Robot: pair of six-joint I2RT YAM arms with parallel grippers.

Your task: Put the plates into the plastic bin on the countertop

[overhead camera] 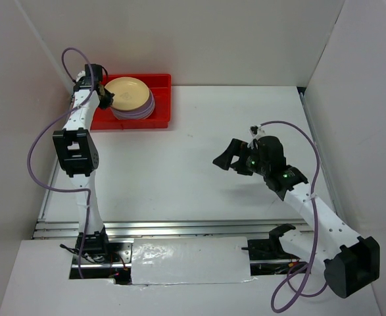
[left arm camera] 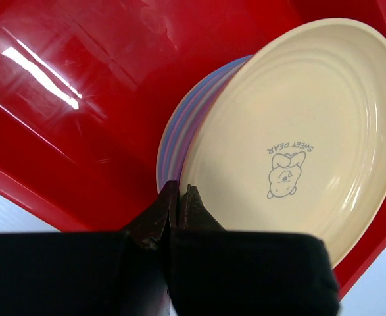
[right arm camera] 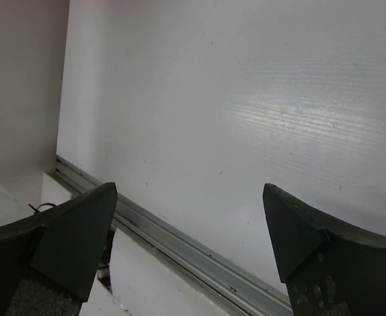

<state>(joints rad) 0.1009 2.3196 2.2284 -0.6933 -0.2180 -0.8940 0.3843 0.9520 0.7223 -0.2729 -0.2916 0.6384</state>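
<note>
The red plastic bin [overhead camera: 162,100] stands at the far left of the white countertop [overhead camera: 179,171]. A stack of blue and purple plates [overhead camera: 142,113] lies in it, and a cream plate [overhead camera: 128,92] with a bear mark is on top, tilted. My left gripper [overhead camera: 106,99] is shut on the cream plate's left rim. In the left wrist view the fingertips [left arm camera: 178,191] pinch the rim of the cream plate [left arm camera: 298,131], with the stack's edges [left arm camera: 173,141] and the bin floor [left arm camera: 81,99] beside it. My right gripper [overhead camera: 227,159] is open and empty over the countertop's right middle.
The metal rail [overhead camera: 179,228] runs along the countertop's front edge and also shows in the right wrist view [right arm camera: 179,243] below the open right gripper [right arm camera: 189,224]. White walls close in the left, back and right sides.
</note>
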